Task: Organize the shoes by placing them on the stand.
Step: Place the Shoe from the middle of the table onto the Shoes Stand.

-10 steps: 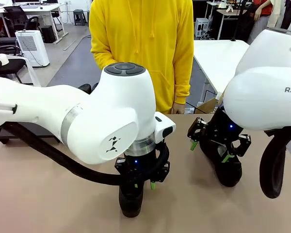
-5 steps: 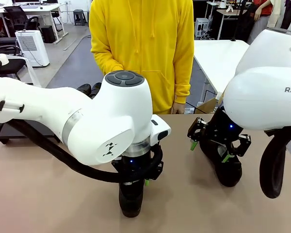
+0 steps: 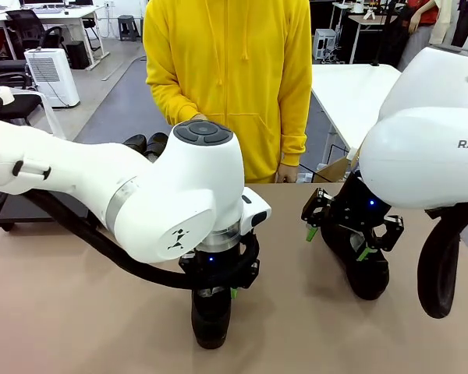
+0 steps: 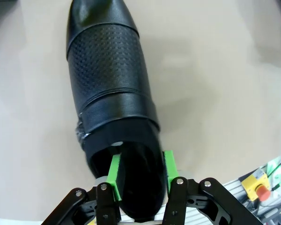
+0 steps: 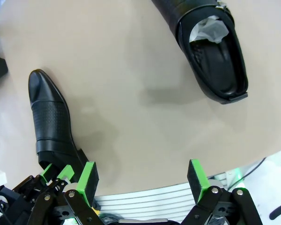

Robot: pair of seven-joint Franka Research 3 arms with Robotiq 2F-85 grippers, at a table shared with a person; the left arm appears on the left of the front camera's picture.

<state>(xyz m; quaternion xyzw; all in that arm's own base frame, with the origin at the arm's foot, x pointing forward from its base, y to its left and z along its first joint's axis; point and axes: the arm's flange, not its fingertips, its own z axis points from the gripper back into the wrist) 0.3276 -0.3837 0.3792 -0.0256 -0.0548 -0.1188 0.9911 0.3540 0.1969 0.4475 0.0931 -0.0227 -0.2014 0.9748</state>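
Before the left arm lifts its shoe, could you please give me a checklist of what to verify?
1. Grip: not yet, the left gripper is still part open, with the heel end of the left shoe between its green pads.
2. Lift-off: not yet, that shoe is still on the table.
3. Other arm: ok, the right gripper is open, nothing between its pads.
4. Next item: ok, the right shoe lies free on the table, outside those pads.
5. Person: ok, the person's hand is at the far edge, away from both grippers.
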